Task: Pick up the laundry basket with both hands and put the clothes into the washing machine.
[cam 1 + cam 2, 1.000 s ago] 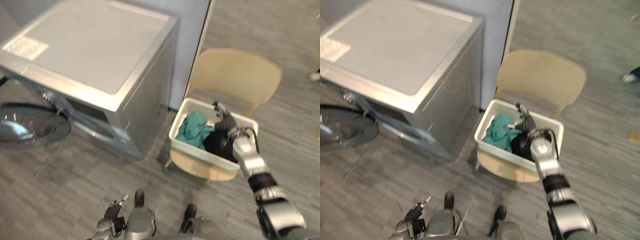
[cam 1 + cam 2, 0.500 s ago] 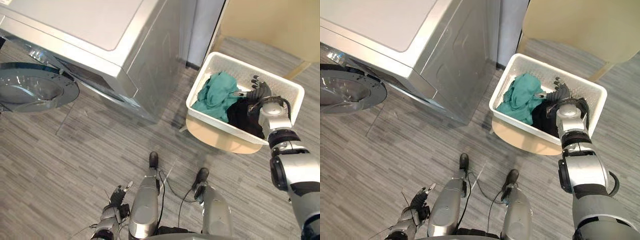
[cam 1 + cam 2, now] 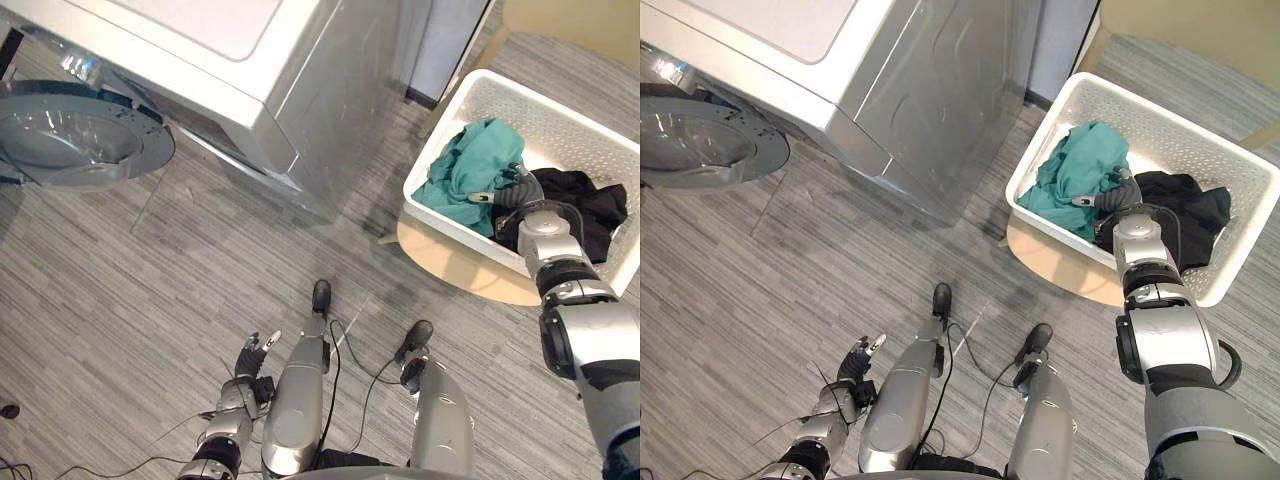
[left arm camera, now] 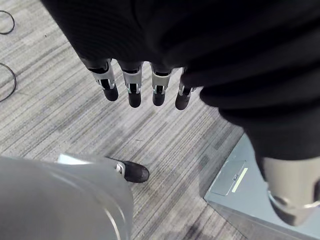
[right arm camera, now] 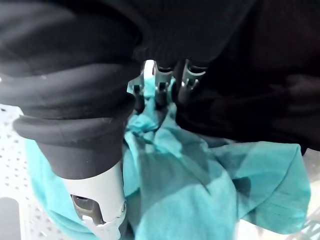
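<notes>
Grey wood-grain plank floor [image 3: 150, 300], laid throughout.

Silver front-loading washing machine [image 3: 330, 80]: stands on the floor, with a pale wall panel [image 3: 445, 40] at its rear corner. Its round glass-centred door [image 3: 80, 140] is swung wide open from the machine's front.

Open room: bare floor lies in front of the machine and along its side panel. A narrow strip of floor separates that panel from the chair.

Beige round-seated chair [image 3: 450, 265]: just beside the machine's side panel, carrying the basket on its seat.

White perforated plastic laundry basket [image 3: 560, 110]: rectangular, resting level on the chair and near the machine, apart from it. Contents (two items): a crumpled teal cloth [image 3: 465, 165] at the end nearer the machine, and a black garment [image 3: 590, 205] at the farther end, the two touching.

Right hand [image 3: 512, 192]: inside the basket, set down where the teal cloth meets the black garment. Whether it has hold of either cannot be told.

Left hand [image 4: 131, 82]: low over the floor in front of the machine, well apart from the basket. Its fingers are straight and hold nothing.
</notes>
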`<state>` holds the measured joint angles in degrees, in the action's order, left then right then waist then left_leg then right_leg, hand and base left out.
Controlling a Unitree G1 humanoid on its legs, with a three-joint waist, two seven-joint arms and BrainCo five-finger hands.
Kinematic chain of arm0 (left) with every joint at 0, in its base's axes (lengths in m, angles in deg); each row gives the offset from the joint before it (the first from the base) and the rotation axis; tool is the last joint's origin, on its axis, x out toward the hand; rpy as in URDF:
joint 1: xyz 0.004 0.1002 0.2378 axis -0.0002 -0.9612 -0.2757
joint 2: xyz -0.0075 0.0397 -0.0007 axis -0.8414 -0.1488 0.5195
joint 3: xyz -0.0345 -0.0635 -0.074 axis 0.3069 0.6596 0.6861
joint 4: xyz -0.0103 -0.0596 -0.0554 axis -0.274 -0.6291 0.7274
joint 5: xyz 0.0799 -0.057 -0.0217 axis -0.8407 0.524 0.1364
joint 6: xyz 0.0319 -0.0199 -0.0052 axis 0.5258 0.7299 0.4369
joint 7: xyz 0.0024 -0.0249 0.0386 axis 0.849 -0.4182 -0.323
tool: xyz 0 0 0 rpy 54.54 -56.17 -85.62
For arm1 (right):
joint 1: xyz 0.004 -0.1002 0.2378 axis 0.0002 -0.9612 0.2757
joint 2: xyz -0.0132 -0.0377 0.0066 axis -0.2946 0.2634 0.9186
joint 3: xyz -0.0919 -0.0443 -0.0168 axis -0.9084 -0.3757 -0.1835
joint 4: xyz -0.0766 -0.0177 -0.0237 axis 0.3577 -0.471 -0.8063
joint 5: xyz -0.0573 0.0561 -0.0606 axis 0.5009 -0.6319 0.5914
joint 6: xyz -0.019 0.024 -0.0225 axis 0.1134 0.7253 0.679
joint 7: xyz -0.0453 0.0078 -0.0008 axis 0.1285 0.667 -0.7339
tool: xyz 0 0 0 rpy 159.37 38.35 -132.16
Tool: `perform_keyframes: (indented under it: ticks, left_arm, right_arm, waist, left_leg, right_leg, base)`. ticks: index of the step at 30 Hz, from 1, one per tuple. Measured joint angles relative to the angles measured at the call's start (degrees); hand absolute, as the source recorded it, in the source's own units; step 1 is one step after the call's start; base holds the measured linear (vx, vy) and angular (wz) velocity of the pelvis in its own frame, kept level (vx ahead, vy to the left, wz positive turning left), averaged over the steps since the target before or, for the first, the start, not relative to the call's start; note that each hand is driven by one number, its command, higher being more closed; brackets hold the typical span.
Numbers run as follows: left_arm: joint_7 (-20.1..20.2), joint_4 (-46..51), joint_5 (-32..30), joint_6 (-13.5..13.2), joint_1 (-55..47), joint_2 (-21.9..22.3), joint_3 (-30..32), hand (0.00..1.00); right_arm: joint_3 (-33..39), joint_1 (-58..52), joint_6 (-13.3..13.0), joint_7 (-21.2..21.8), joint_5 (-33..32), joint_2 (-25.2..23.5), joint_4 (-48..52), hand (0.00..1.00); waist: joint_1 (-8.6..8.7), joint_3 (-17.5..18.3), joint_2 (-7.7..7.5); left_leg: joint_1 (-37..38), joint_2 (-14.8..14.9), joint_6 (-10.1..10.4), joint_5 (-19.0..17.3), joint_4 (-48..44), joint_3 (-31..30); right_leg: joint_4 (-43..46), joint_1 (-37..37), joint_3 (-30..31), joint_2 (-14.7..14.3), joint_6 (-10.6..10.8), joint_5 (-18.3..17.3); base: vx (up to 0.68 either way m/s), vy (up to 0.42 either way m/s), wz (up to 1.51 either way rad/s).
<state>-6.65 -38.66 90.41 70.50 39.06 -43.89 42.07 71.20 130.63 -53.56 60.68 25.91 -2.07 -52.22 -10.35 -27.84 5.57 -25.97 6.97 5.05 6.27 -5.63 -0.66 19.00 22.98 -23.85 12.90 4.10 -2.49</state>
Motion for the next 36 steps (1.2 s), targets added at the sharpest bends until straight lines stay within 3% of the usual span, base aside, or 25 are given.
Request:
perform_keyframes:
  ticks: [8, 9, 18, 25, 28, 32, 34, 36]
  left_arm:
    - [-0.5, 6.5, 0.1, -0.1, -0.1, 1.3, -0.2, 0.0]
    - [-0.9, 7.3, 0.1, -0.1, -0.1, 1.9, 0.6, 0.0]
    - [-1.0, 9.3, 0.4, -0.1, -0.1, 5.0, 5.6, 0.0]
    - [-1.1, 8.7, 1.0, 0.0, -0.1, 5.8, 8.2, 0.0]
    - [-1.2, 7.5, 1.0, 0.1, -0.1, 6.0, 9.2, 0.0]
    - [-1.2, 5.2, 1.0, 0.5, -0.2, 5.2, 9.6, 0.0]
    - [-1.1, 3.6, 0.9, 0.7, -0.8, 4.1, 9.6, 0.0]
    - [-1.0, 2.7, 0.9, 0.8, -1.6, 3.2, 9.6, 0.0]
  right_arm:
    - [-6.4, 1.1, -1.9, -3.8, 3.9, 6.9, 0.9, 0.0]
    - [-7.8, 1.6, -2.4, -4.6, 5.2, 7.5, 1.0, 1.0]
    - [-13.5, 1.8, -2.0, -7.3, 11.0, 11.6, 3.5, 1.0]
    - [-12.6, -0.2, -0.1, -7.4, 9.8, 8.2, 5.4, 1.0]
    - [-8.4, -3.6, 1.2, -7.0, 7.1, 3.8, 7.0, 1.0]
    - [1.0, -8.5, 1.8, -7.1, 0.7, -0.6, 14.3, 1.0]
    - [7.1, -11.2, 1.7, -7.3, -3.5, -2.7, 19.3, 1.0]
    - [11.1, -13.8, 1.5, -7.5, -5.5, -3.8, 24.2, 1.0]
  waist:
    - [-1.88, -0.1, 0.19]
    - [-1.89, -0.1, 0.19]
    - [-2.98, 0.0, 0.06]
    - [-2.5, 0.2, -0.49]
    - [-2.34, 0.2, -1.08]
    - [-0.89, 0.4, -2.3]
    - [0.28, 1.0, -3.68]
    - [0.38, 1.8, -5.1]
  left_leg:
    - [-9.1, -1.1, -0.2, 0.1, -2.6, -3.3]
    - [-10.5, -1.2, -0.2, 0.1, -3.0, -3.6]
    - [-13.8, -1.1, -0.2, 0.1, -4.6, -4.1]
    - [-12.7, -0.3, -0.3, 0.0, -6.8, -2.1]
    - [-9.2, 0.0, -1.1, -0.7, -7.4, -0.4]
    - [-3.8, -0.1, -1.3, -1.1, -6.9, 1.2]
    - [0.9, -0.1, -1.3, -1.1, -5.1, 3.1]
    - [4.6, -0.2, -1.2, -1.0, -3.5, 4.5]
  right_leg:
    - [3.0, 6.4, -3.5, 1.7, 0.3, -1.2]
    - [3.1, 7.4, -3.9, 1.8, 0.3, -1.1]
    - [3.8, 9.4, -4.9, 1.9, 0.3, -1.2]
    - [3.7, 6.6, -5.8, 1.6, 0.2, -1.1]
    - [4.1, 3.3, -5.6, 1.8, -0.4, -1.6]
    - [5.7, -0.8, -5.0, 2.8, -0.3, -2.9]
    - [6.3, -4.1, -4.7, 3.7, 0.2, -3.9]
    - [6.5, -6.6, -4.6, 4.1, 0.4, -4.3]
  base:
    - [-0.01, -0.019, 0.23]
    - [-0.03, -0.025, 0.1]
    - [-0.01, -0.032, 0.03]
    - [0.0, -0.022, 0.05]
    - [0.0, 0.0, 0.0]
    - [-0.05, -0.031, 0.01]
    - [-0.03, -0.054, 0.07]
    - [0.0, -0.055, -0.04]
